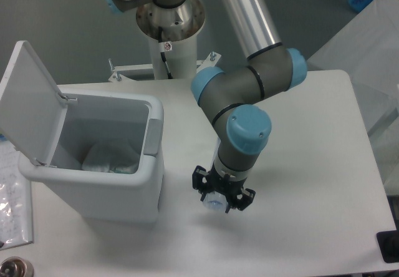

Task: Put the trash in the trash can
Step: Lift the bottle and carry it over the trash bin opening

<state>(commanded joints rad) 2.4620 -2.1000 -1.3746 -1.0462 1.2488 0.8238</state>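
The gripper (222, 197) was clamped on the bottle (215, 203) beside the open trash can (124, 196) holding the bag (111, 158)

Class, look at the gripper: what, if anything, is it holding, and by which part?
The gripper appears shut on the clear bottle, seen end-on below the fingers; which part it grips cannot be told.

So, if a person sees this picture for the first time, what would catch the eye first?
Probably the arm, grey with blue joints, bending down over the middle of the white table, its black claw pointing down with something small and clear at its tip. Next comes the white bin at the left, its lid standing open and a clear bag lying inside.
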